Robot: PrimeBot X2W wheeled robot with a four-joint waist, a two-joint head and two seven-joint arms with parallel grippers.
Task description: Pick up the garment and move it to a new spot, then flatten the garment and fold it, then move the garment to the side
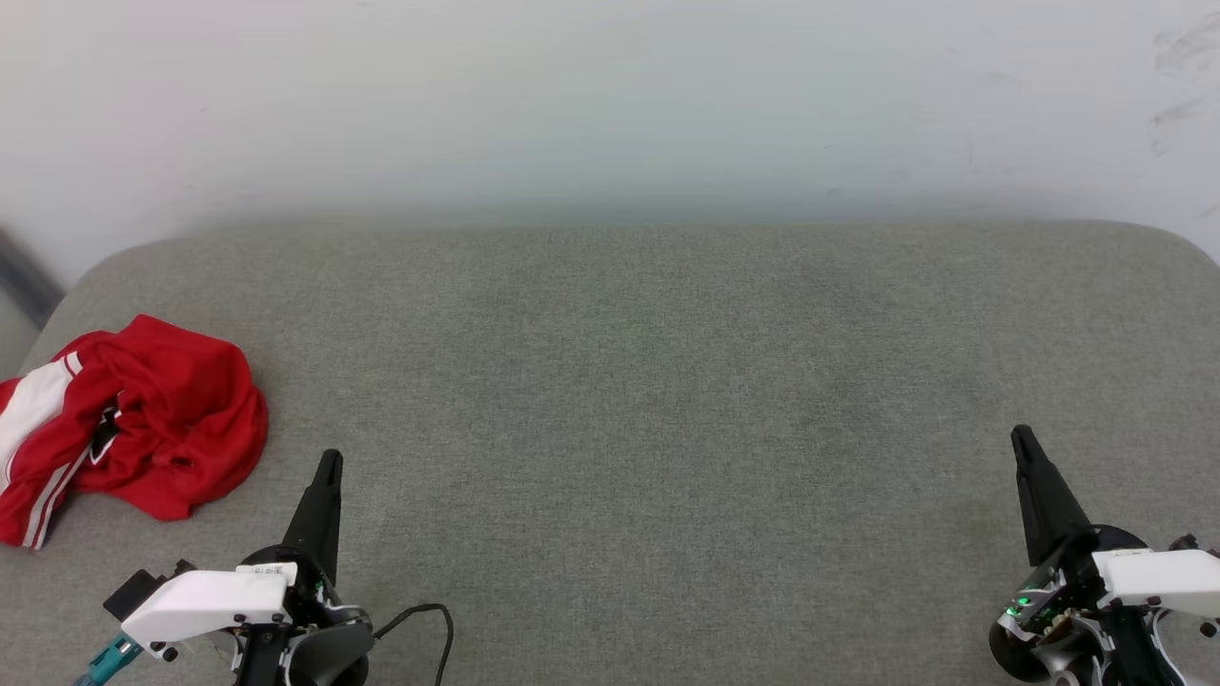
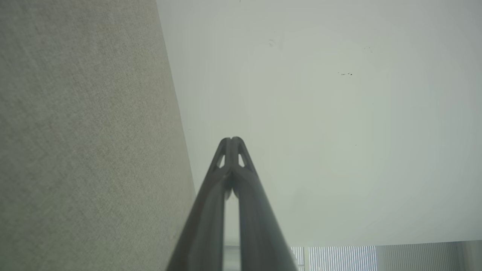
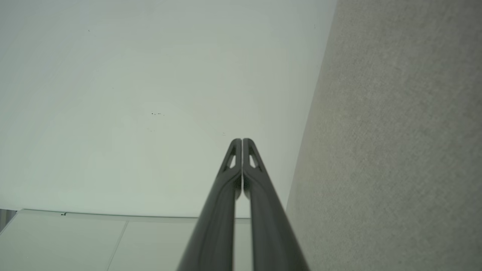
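Note:
The garment (image 1: 143, 419), a red jersey with white sleeve panels and striped trim, lies crumpled in a heap at the far left of the grey cushioned surface (image 1: 648, 400). My left gripper (image 1: 330, 461) hovers just right of the heap, apart from it, shut with nothing held. Far off at the lower right is my right gripper (image 1: 1020, 436), also shut and empty. In the left wrist view the left gripper (image 2: 231, 140) has its tips pressed together against the pale wall. The right gripper (image 3: 241, 140) looks the same in the right wrist view.
A pale wall (image 1: 610, 105) rises behind the surface's back edge. A black cable (image 1: 429, 615) loops beside the left wrist. The grey surface (image 2: 75, 150) (image 3: 406, 150) runs along one side of each wrist view.

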